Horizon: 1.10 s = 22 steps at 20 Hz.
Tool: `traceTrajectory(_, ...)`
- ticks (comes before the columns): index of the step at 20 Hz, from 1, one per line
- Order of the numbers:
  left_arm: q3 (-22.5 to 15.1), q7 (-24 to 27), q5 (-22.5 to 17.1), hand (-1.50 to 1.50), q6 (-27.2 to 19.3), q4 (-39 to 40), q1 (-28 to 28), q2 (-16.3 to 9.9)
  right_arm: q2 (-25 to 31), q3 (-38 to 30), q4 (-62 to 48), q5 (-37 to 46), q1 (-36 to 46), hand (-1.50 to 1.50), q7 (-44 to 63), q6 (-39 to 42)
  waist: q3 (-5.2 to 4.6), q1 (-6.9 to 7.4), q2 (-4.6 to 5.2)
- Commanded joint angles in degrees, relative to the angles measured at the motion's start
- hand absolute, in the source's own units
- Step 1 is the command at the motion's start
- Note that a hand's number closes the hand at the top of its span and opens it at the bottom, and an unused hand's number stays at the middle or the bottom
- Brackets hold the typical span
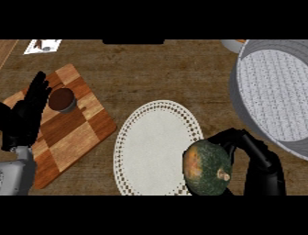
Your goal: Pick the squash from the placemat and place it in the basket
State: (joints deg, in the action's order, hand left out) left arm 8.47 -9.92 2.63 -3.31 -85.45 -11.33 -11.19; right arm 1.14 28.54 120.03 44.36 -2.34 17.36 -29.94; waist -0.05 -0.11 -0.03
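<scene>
Squash at placemat right edge, right hand curled round it. Likely heavy, rigid, smooth-skinned; best wrapped across widest part. Basket far right. Left hand relaxed, resting left.

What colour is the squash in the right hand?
Dark green with an orange patch, seen in the head view: squash.

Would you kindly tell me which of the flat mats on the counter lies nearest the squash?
The round white placemat: the squash, held in the right hand, overlaps its right edge. The checkered wooden board lies farther left, under the small brown cup.
</scene>
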Motion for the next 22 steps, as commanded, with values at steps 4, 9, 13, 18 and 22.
traceTrajectory(4, 3.05, -2.55, -2.24, 0.0, 2.36, 0.47, -2.11, -3.32, -1.1, -8.31, -2.6, 6.44, 16.02, 1.5, 14.41, 4.12, 0.01, 0.38, 0.05)
traceTrajectory(9, 0.81, -0.89, -0.92, 0.0, 1.15, -1.2, 1.15, -0.44, 1.21, -17.56, -7.56, 6.46, 21.35, 1.5, 14.22, 11.07, 0.03, 0.34, 0.04)
traceTrajectory(13, -1.65, -2.3, 0.73, 0.0, -0.55, -6.03, 4.06, 1.83, 3.19, -23.35, -14.32, 1.99, 27.12, 1.5, 12.85, 13.32, 0.06, 0.66, 0.01)
traceTrajectory(18, 0.85, -1.31, -0.89, 0.0, 2.03, -1.99, 1.21, -0.8, 4.42, -27.14, -19.92, -0.82, 25.8, 1.5, 8.68, 12.33, 0.06, 0.32, 0.07)
traceTrajectory(22, 0.42, 0.38, -0.51, 0.0, 0.81, -1.23, 1.18, 0.83, 6.93, -31.63, -29.47, -3.11, 28.94, 1.5, 4.23, 11.64, 0.06, 0.43, 0.1)
